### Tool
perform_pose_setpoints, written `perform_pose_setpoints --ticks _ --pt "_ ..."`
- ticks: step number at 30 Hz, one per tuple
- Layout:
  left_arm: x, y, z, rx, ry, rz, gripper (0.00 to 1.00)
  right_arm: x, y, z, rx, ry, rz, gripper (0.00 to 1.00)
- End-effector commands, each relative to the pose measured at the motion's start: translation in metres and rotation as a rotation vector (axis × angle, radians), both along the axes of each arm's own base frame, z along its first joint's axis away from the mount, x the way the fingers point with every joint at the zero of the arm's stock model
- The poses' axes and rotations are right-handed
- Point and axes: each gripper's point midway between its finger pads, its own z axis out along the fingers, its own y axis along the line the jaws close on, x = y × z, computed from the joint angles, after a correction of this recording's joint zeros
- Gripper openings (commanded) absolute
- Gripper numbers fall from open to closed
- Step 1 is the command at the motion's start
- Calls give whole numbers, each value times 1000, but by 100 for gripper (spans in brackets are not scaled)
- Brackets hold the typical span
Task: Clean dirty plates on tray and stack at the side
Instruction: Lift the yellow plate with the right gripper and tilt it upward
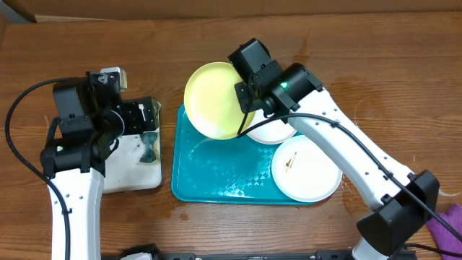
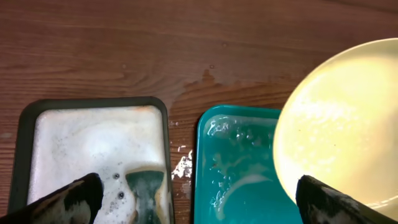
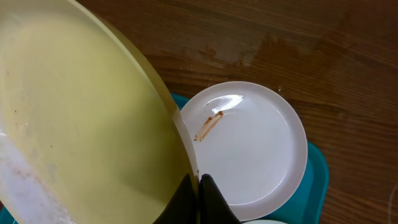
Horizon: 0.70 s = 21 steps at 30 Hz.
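While the right gripper [image 3: 198, 190] was clamped on the rim of the yellow-green plate [image 1: 209, 97], that plate hung tilted above the far left part of the teal tray [image 1: 216, 170]. Whether its lower edge touched the tray could not be told. In the right wrist view the two fingers met on the plate's edge, and pale streaks of foam showed on the plate's inner face.

Two white plates lay flat on the right side of the tray. The far white plate [image 3: 255, 149] carried a short brown smear near its left rim and sat partly under the right arm in the overhead view. The near white plate [image 1: 307, 170] lay at the tray's near right corner, overhanging the rim slightly, with a small dark mark left of its centre.

The left gripper [image 2: 202, 198] hung above the smaller white tray [image 2: 81, 137] with the dark rim, its fingers wide apart and holding nothing. That tray held soapy foam and a dark green sponge [image 2: 146, 186] at its right side. Water shone on the wooden table [image 1: 361, 43] between the two trays, and the teal tray's floor was wet.
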Motion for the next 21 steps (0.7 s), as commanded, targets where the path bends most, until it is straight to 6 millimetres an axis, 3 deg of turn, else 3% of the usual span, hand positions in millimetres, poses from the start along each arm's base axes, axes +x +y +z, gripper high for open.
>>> perform_pose_setpoints --ticks 1,6,14,21 --pt "4 -3 5 -9 -12 -16 100 11 7 -8 -8 -6 -1 4" --pt "4 -3 5 -9 -12 -16 100 20 14 -27 -15 3 -1 4" --pt "4 -3 5 -9 -12 -16 100 24 29 -25 71 -10 -47 4" --pt "4 -3 5 -9 -12 -16 100 16 57 -22 141 -17 -40 4"
